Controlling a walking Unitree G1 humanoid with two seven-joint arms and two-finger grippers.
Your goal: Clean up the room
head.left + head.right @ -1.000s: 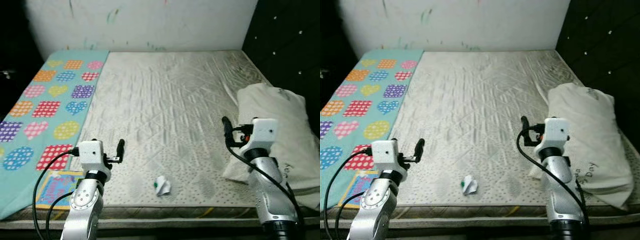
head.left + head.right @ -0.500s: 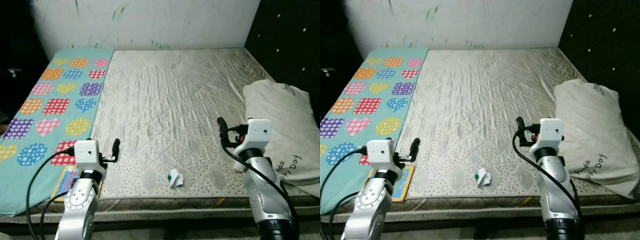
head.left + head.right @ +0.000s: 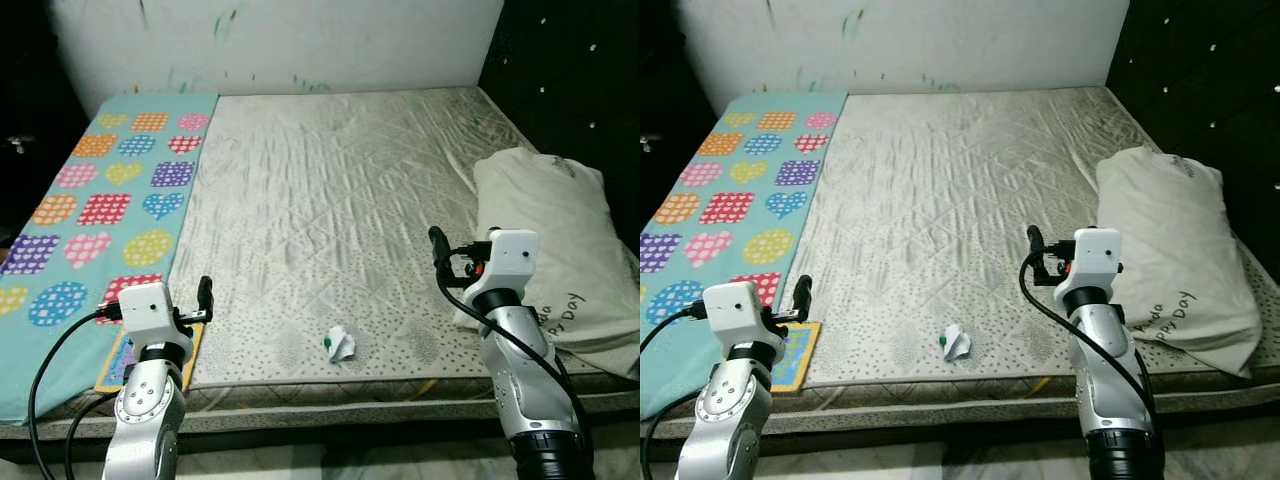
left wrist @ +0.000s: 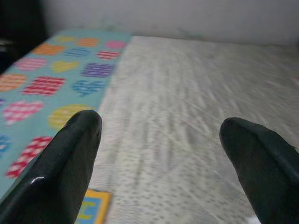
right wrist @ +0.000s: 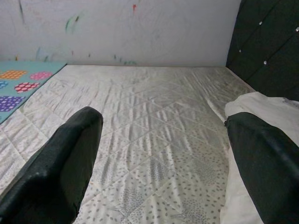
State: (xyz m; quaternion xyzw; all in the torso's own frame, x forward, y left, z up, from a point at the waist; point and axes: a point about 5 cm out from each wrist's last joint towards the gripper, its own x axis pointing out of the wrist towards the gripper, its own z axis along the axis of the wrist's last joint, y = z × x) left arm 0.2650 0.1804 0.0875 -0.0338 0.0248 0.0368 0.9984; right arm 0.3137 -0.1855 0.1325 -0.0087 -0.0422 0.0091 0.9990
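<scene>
A crumpled white paper scrap (image 3: 341, 343) with a green spot lies on the grey quilted mattress (image 3: 330, 190), close to its front edge. My left gripper (image 3: 205, 297) is held up over the front left corner, left of the scrap, open with nothing between its fingers (image 4: 77, 140). To the scrap's right and a bit farther back, my right gripper (image 3: 436, 244) is open too and holds nothing. Its wrist view looks across the mattress between its fingers (image 5: 74, 140). Both grippers are well apart from the scrap.
A white pillow (image 3: 550, 250) lies along the mattress's right side, just beside my right arm. A teal blanket (image 3: 90, 200) with coloured hearts and dots covers the left strip. A colourful flat book (image 3: 794, 356) lies at the front left. A dark padded wall (image 3: 570, 70) stands to the right.
The whole picture has shifted as the camera moved; the bed's front edge and some floor now show. Both arms have shifted and the scrap has stayed put.
</scene>
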